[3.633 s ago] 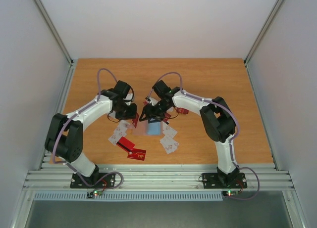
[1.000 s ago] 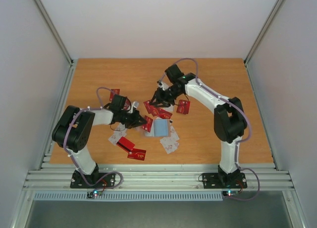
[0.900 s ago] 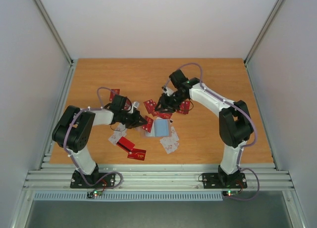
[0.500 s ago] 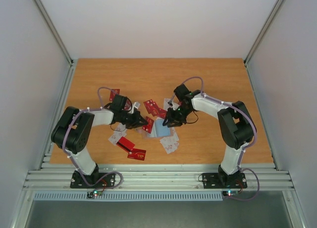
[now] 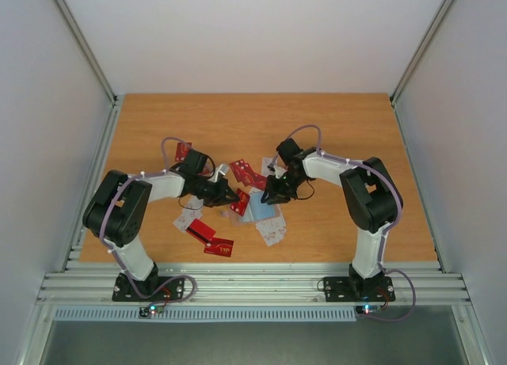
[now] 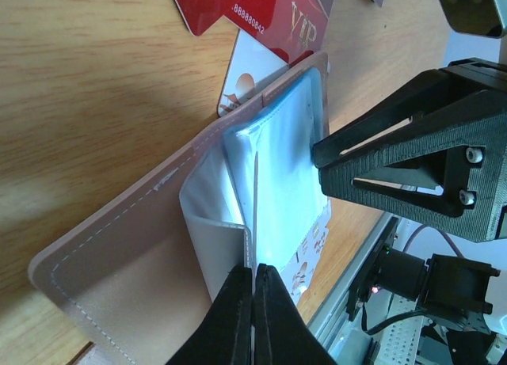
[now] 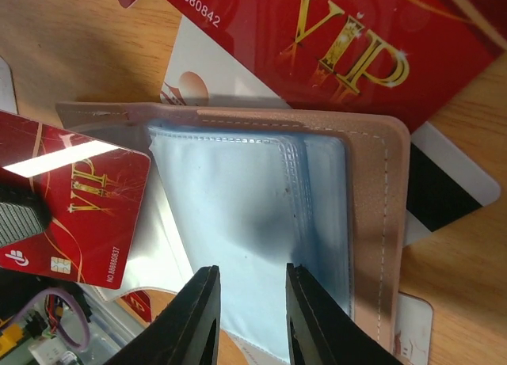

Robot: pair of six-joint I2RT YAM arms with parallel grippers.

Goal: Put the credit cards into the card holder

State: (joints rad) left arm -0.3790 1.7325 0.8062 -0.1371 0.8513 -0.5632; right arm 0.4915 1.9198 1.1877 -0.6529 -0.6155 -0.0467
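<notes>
A: From above, why do both arms meet mid-frame?
B: The card holder (image 5: 257, 209) lies open there, between left gripper (image 5: 235, 199) and right gripper (image 5: 269, 197).
A: Left wrist?
B: Jaws clamped on a card (image 6: 254, 207), edge-on, lower centre, aimed at the sleeves (image 6: 277, 167).
A: Right wrist?
B: Here it shows red, at left; jaws apart above the sleeves, perhaps steadying them.

White-black arms (image 5: 156, 186) — lilac cables (image 5: 165, 146)
</notes>
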